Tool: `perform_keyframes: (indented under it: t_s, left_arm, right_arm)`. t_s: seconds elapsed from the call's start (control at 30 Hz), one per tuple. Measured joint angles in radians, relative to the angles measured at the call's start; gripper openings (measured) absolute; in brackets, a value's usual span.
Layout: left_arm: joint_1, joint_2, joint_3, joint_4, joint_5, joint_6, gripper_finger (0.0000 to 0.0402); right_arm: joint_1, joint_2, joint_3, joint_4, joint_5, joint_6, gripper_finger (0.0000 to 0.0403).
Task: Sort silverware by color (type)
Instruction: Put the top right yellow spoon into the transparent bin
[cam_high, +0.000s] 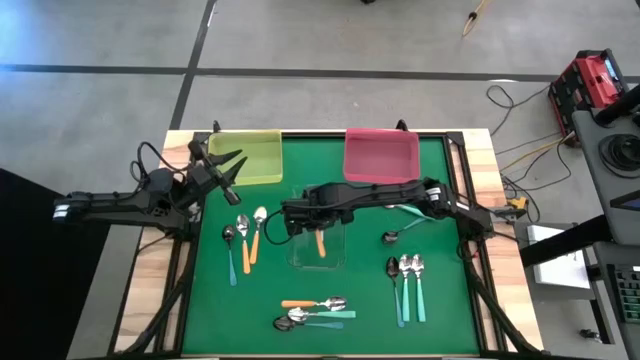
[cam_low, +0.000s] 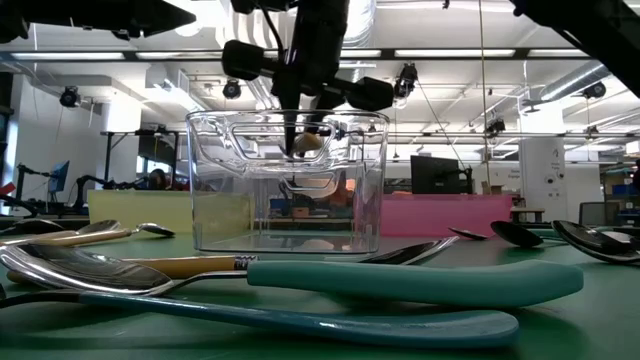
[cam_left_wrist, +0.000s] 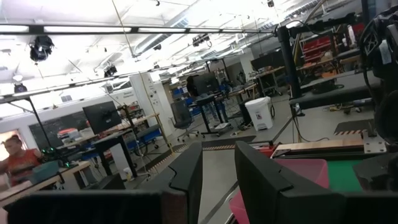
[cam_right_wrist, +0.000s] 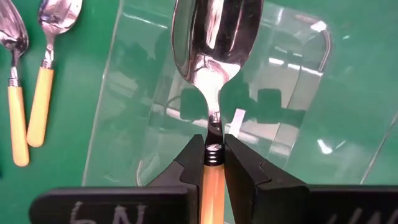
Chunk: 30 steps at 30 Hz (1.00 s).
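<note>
My right gripper (cam_right_wrist: 213, 163) hangs over the clear tray (cam_high: 318, 262) at the table's middle, shut on an orange-handled spoon (cam_right_wrist: 214, 37). In the low view its fingers (cam_low: 292, 128) reach just below the tray's rim (cam_low: 287, 116). Other spoons lie flat on the green mat: two orange-handled ones and a teal one at the left (cam_high: 250, 236), a mixed group near the front edge (cam_high: 315, 310), and three teal ones at the right (cam_high: 406, 285). My left gripper (cam_high: 226, 166) waits open by the yellow tray (cam_high: 250, 157), holding nothing. My right gripper pinches the spoon between its two fingers at the top end of the orange handle, at the metal collar (cam_right_wrist: 213, 153). The fingers slant steeply down from above and cross the spoon. The shiny bowl (cam_right_wrist: 216, 34) points out to the side of the fingertips, clear of the tray's floor.
A pink tray (cam_high: 381, 156) stands at the far edge beside the yellow one. A dark-bowled spoon (cam_high: 391, 237) and a teal-handled one (cam_high: 410, 212) lie under my right arm. Bare green mat shows between the clear tray and the spoons on the right.
</note>
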Motion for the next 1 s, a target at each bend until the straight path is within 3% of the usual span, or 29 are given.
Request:
perform_keyframes:
  t_s: [0.53,1.0]
  left_arm:
    - [0.001,-0.003,0.000,0.056,-0.052,0.136,0.0077]
    - [0.001,-0.002,0.000,0.061,-0.066,0.147,0.0077]
  right_arm:
    - [-0.017,0.001,0.000,-0.004,0.002,0.026,0.0030]
    - [-0.018,0.001,-0.050,-0.008,0.004,0.026,0.0030]
